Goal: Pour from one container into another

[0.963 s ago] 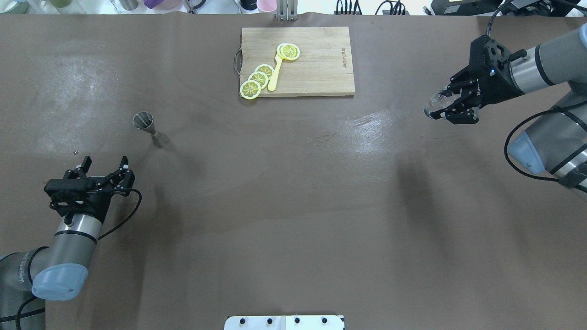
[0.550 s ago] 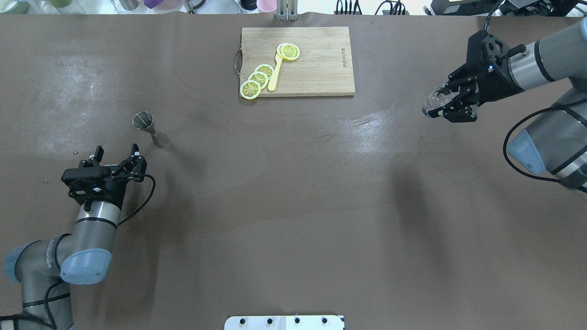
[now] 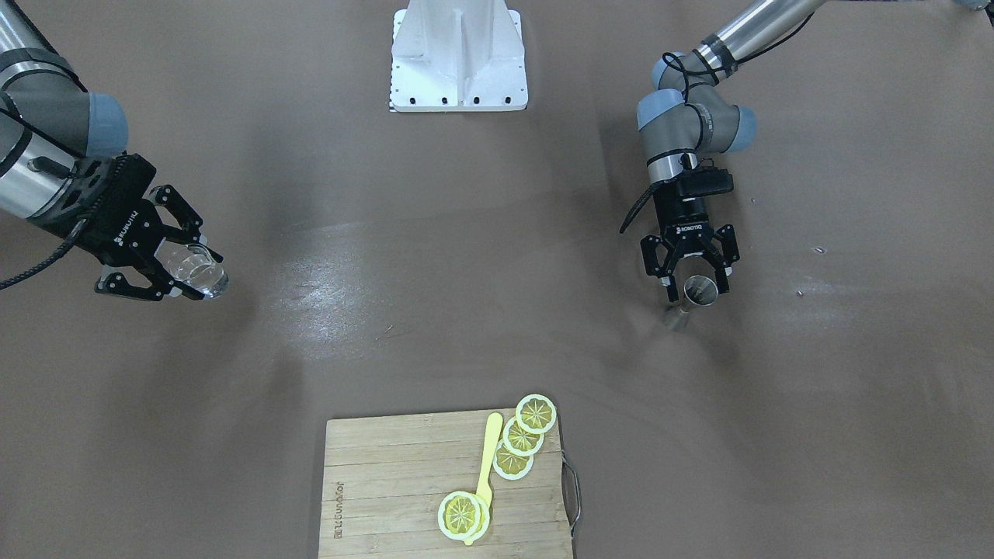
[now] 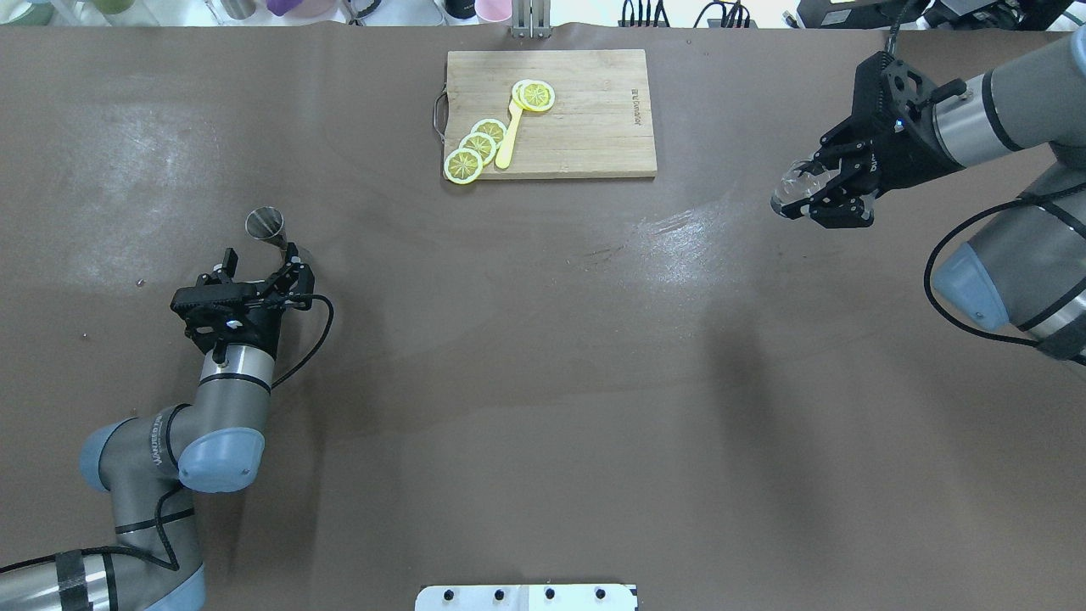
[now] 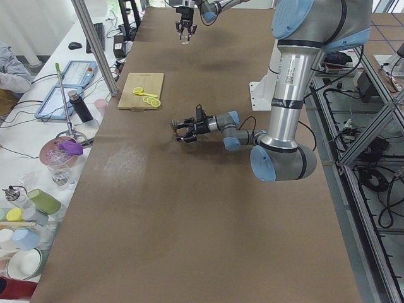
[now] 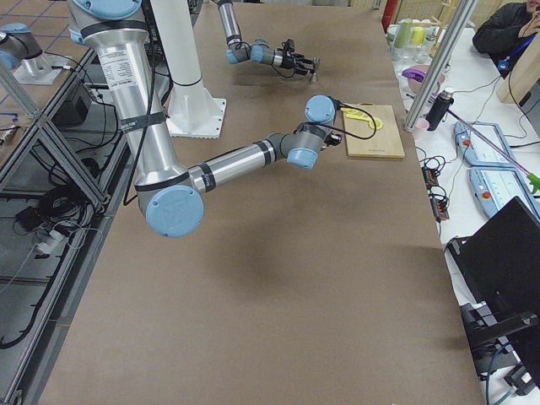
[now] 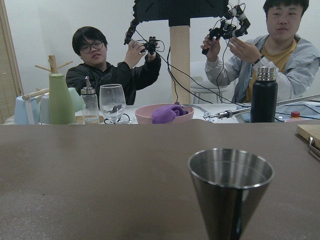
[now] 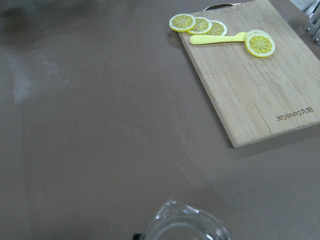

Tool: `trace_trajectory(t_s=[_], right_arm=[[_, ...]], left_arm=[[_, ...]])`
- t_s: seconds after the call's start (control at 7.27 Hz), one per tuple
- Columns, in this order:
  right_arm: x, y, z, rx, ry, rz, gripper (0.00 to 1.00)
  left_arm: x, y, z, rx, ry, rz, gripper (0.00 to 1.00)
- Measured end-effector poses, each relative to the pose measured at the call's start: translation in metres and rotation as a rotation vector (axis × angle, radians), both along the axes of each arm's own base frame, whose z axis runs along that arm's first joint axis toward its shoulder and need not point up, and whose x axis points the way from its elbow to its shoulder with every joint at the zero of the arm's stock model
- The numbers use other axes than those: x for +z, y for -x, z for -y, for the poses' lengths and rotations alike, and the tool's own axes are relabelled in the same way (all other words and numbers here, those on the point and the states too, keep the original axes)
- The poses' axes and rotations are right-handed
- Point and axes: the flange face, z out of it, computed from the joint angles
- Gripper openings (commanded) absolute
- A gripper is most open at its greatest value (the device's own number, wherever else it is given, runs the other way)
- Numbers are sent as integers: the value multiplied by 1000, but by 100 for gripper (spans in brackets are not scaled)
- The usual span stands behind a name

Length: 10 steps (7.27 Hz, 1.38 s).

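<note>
The left gripper (image 4: 261, 257) is held low and level, its fingers spread wide. The jigger (image 4: 266, 226) stands upright on the worktop (image 4: 543, 339), just at the fingertips. The right gripper (image 4: 802, 191) is raised well apart, fingers clamped on the glass tumbler (image 3: 200, 276).

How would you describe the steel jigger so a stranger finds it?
Find the wooden cutting board with lemon slices, then look toward the robot's open left hand. There stands the steel jigger: two grey cones joined at a narrow waist, unlike the clear tumbler.
</note>
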Motion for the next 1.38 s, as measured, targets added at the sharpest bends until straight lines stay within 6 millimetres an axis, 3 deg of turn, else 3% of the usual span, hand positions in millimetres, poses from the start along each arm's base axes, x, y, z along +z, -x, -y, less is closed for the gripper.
trace_trajectory(t_s=[0.55,0.83,1.38], right_arm=[[-20,-2,-8,14,-9,-6,0],[-30,4,-15,13,-11,-13,0],[-35,14,-22,8,3,-33,0]], left_arm=[[2,-12,7,0,7,16,75],[5,-17,14,1,17,22,65],[-3,-18,23,-3,19,10,11]])
